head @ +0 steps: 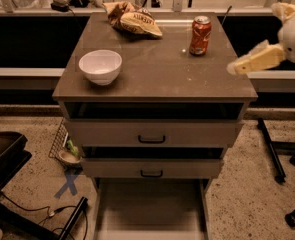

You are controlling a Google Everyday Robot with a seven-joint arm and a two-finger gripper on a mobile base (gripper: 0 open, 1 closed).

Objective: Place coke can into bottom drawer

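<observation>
Coke can: red, white lettering, silver top. Stands upright at far right of cabinet top, just left of my gripper and a little beyond it, near but not touching. My gripper hangs at cabinet's right edge, above the top. Bottom drawer: pulled out, wide shallow tray, pale flat interior, well below my gripper and to its left.
</observation>
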